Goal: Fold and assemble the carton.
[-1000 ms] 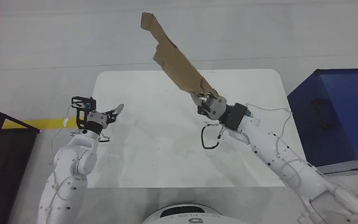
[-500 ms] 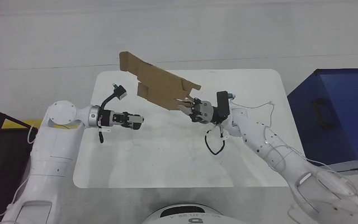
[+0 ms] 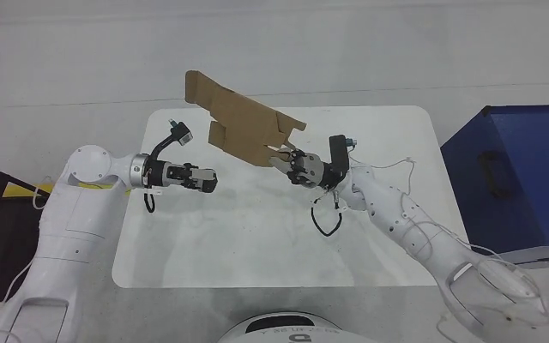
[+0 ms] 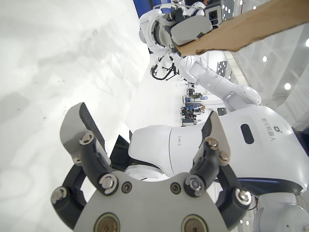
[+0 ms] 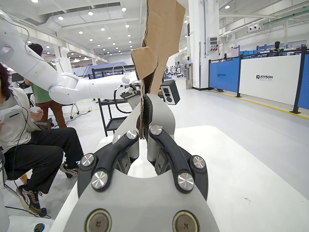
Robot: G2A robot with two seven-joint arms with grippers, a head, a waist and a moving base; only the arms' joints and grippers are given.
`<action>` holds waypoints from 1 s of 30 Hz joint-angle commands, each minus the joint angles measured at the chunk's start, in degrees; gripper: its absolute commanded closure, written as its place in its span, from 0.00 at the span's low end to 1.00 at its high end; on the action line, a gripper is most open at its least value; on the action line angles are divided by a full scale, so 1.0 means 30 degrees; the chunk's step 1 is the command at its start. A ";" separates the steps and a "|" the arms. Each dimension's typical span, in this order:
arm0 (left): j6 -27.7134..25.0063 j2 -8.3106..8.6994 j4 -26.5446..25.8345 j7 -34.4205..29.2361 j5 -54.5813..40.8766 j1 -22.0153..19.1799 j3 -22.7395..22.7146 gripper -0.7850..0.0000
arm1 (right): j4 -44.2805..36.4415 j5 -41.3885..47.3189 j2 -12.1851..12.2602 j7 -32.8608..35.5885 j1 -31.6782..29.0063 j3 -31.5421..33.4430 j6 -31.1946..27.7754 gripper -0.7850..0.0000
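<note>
Right end effector (image 5: pixel 144 108) pinches the carton (image 3: pixel 244 120) by one edge, aloft at my 11 o'clock above tabletop (image 3: pixel 257 244) | my left end effector (image 4: pixel 147 121) wide, empty, at carton's 7 o'clock | progress: I judge nothing folded yet, all assembly remains

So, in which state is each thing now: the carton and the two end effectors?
carton: flat, not assembled, held in the air.
right end effector: shut on the carton's lower edge.
left end effector: open, empty, apart from the carton.
</note>
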 commanded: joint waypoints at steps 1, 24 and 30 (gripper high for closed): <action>0.0000 0.0000 0.0001 0.0000 0.0001 -0.0001 0.0001 0.00 | 0.0000 0.0001 0.0000 0.0001 0.0000 0.0000 0.0000 1.00; -0.2259 -0.0664 0.2472 0.3321 -0.2064 -0.2363 0.2975 0.38 | -0.0971 1.2310 0.1444 0.8104 0.0096 -0.2030 -0.1569 1.00; -0.2122 -0.0674 0.2262 0.2134 -0.2896 -0.2379 0.2977 0.50 | -0.1097 1.4285 0.1666 1.0465 0.0496 -0.2584 -0.1569 1.00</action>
